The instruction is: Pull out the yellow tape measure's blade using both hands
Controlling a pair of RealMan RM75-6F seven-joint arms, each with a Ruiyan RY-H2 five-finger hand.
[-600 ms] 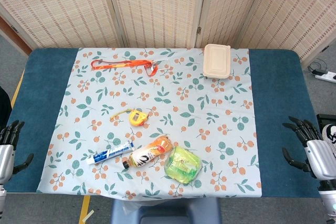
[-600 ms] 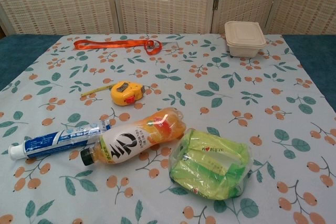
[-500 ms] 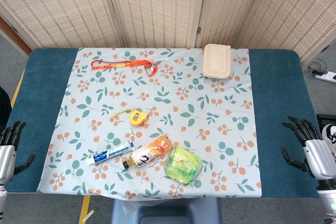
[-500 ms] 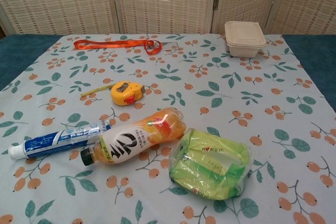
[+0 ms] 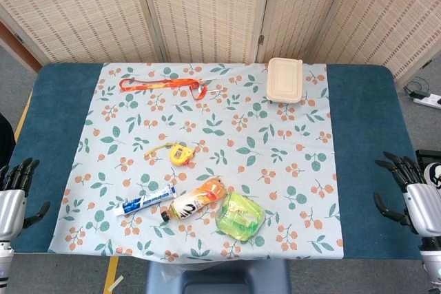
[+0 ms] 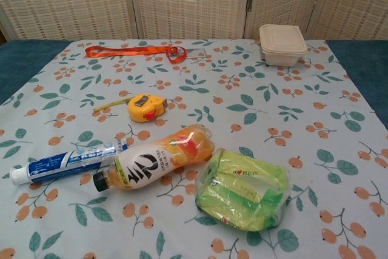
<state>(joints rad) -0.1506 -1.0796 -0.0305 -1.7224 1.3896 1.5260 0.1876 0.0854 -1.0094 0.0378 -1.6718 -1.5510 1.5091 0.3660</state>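
My left robot hand (image 5: pixel 14 194) and right robot hand (image 5: pixel 413 194) hang open and empty; the yellow tape measure (image 5: pixel 180 153) looks small, hard and slick, so I'd clamp its case and pinch the thin springy blade (image 5: pixel 156 149).

Woven rattan folding screen (image 5: pixel 207 8) spans the whole back, beige panels in pale wood frames, a metal hinge (image 5: pixel 260 39) between two of them. Table (image 5: pixel 362 135) has a dark teal top, with a light floral tablecloth (image 5: pixel 275 170) of orange berries and green leaves laid over its middle. Grey floor (image 5: pixel 10 74) at both sides; yellow floor tape (image 5: pixel 110 273) near the front edge. White power strip (image 5: pixel 428 100) with cable on the floor at far right. Even, soft light.
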